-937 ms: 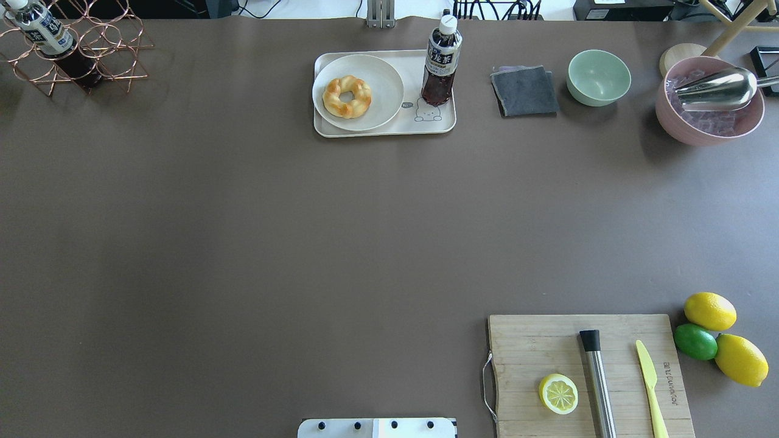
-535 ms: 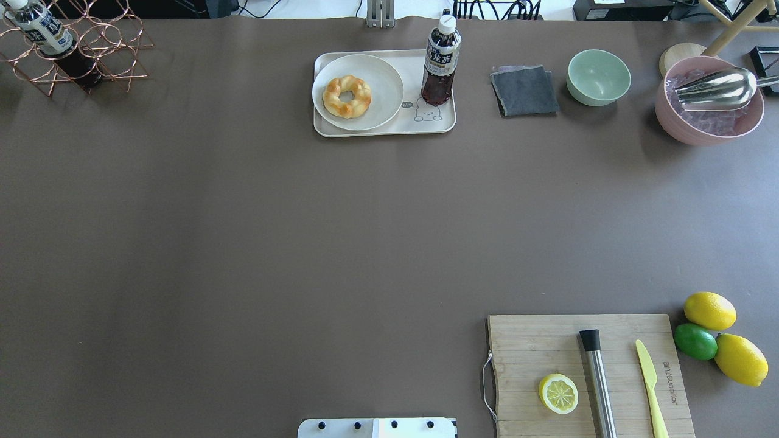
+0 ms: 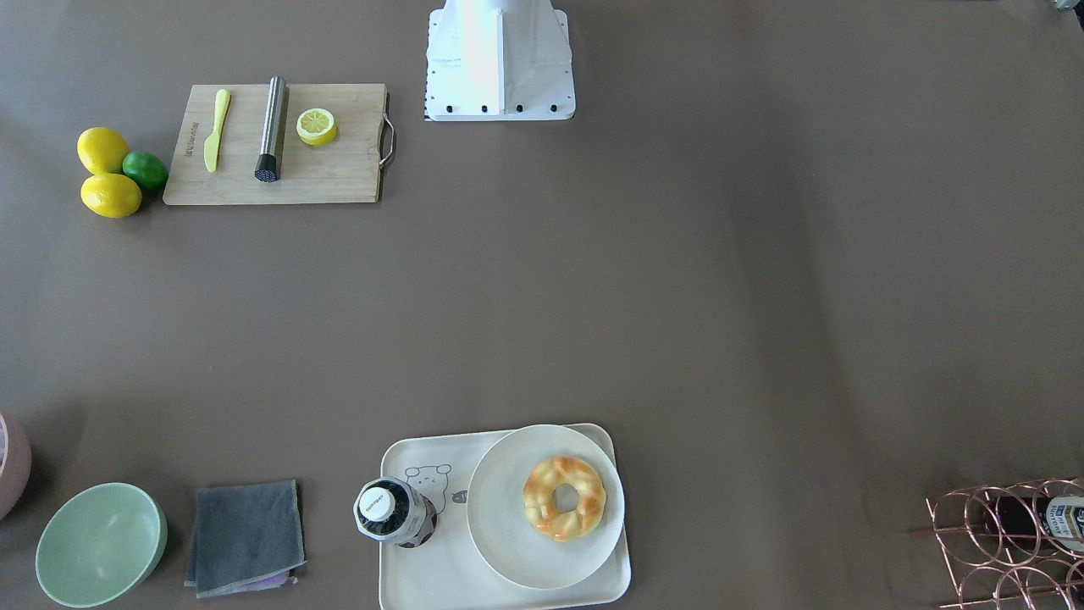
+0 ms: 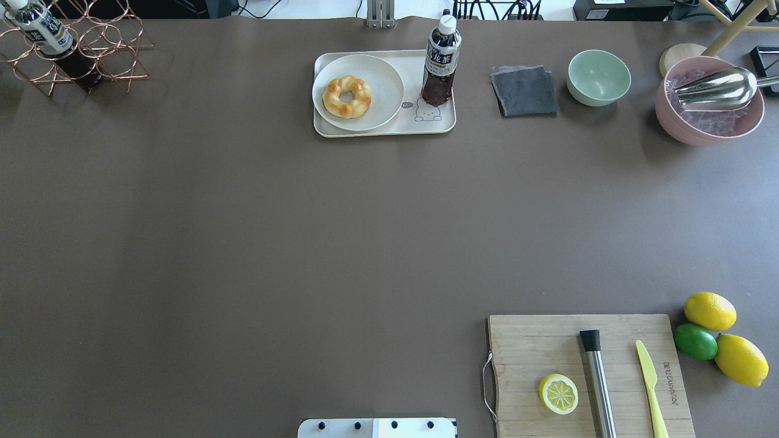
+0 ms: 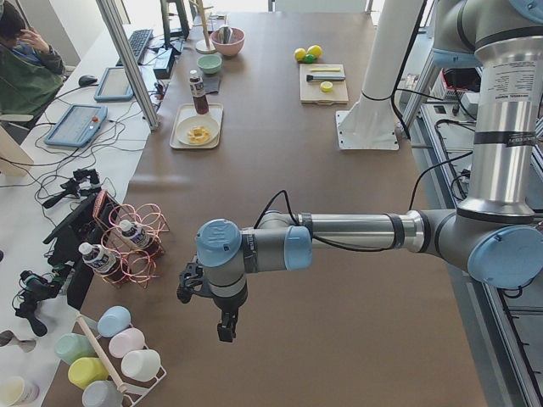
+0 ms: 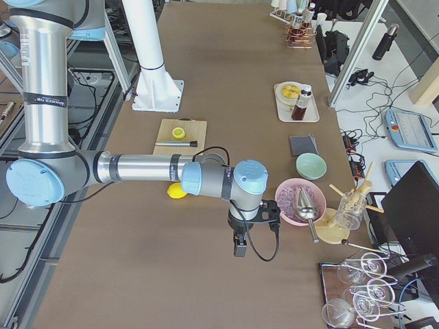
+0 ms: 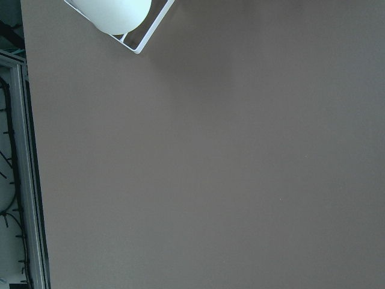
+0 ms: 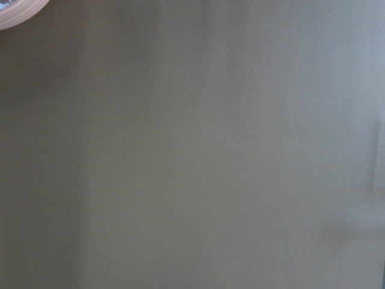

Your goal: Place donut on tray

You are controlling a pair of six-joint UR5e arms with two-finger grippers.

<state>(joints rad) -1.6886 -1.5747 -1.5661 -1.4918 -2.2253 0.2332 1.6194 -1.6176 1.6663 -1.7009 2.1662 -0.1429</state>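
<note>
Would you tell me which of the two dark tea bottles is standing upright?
The bottle on the tray, beside the plate with the donut, stands upright; the other bottle lies in the copper wire rack.

I log on my screens: white pedestal [image 3: 500,76], a column on a square plate, four dark screws along the plate's front edge. Left arm [image 5: 348,231] and right arm [image 6: 137,166], one to each side of the pedestal: silver tubes, grey joint housings, pale-blue round caps, black bands and small dark lettering on the upper tubes. Black cable [image 5: 276,203] looped at each wrist. Left gripper [image 5: 226,332], right gripper [image 6: 239,252]: black
</note>
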